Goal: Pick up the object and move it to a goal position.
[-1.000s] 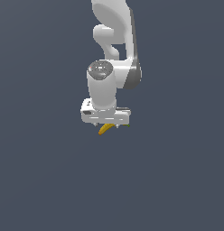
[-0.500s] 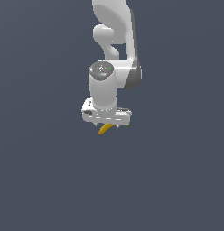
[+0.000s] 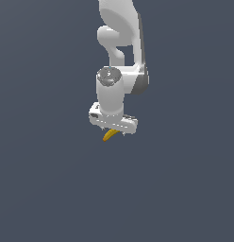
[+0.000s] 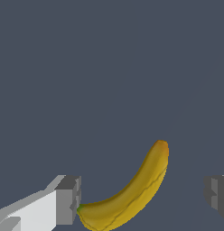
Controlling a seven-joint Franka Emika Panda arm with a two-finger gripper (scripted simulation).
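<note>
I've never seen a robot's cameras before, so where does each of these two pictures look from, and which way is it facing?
Exterior view: sits off the arm, facing the white arm and its gripper, with a bit of the banana showing beneath.
Wrist view: rides on the wrist, looking past the gripper at the banana on the grey floor; only the two fingertips show, spread wide apart.
Shared: both views show the banana and the gripper.

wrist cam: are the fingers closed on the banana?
No. The fingers stand wide apart, and the banana lies between them ungripped.
</note>
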